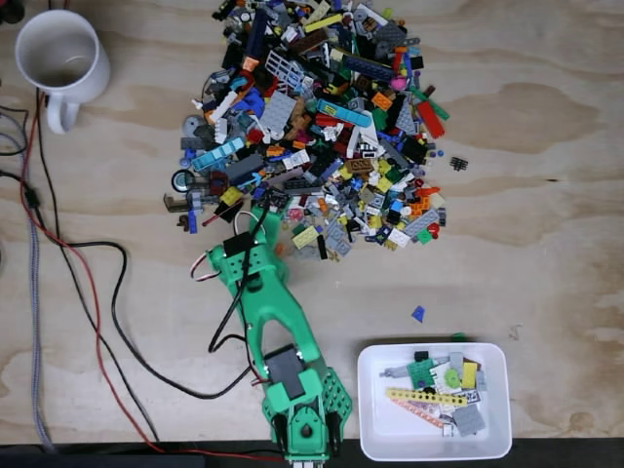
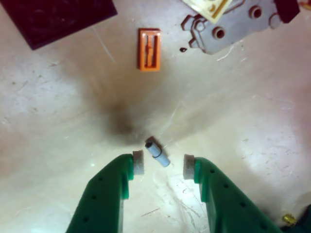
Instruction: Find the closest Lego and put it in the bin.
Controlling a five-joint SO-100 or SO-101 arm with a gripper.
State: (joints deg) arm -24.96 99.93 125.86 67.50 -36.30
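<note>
Green fingers [image 2: 109, 194] rise from the lower edge of the wrist view, their pale pads set wide apart, and the end effector [image 2: 161, 164] holds nothing: a small grey-blue Lego tube [image 2: 157, 152] lies tilted on the desk [image 2: 252, 126] just ahead of the gap between the pads, touching neither. Above it, toward the upper middle of that frame, sits an orange Lego tile [image 2: 149, 49], with bare, scuffed plywood between the two; a dark plate [image 2: 58, 19] fills the upper left corner and a grey holed piece [image 2: 228, 29] the upper right. From the fixed view, the green arm [image 1: 268, 312] reaches up from the lower edge to the near fringe of the big Lego pile [image 1: 322, 127] in the upper middle. At lower right, the bin [image 1: 375, 429] rests beside the arm's base, several pieces already inside. Open wood lies to the right, cables [image 1: 88, 283] trail at left, and a white mug [image 1: 60, 58] stands upper left.
</note>
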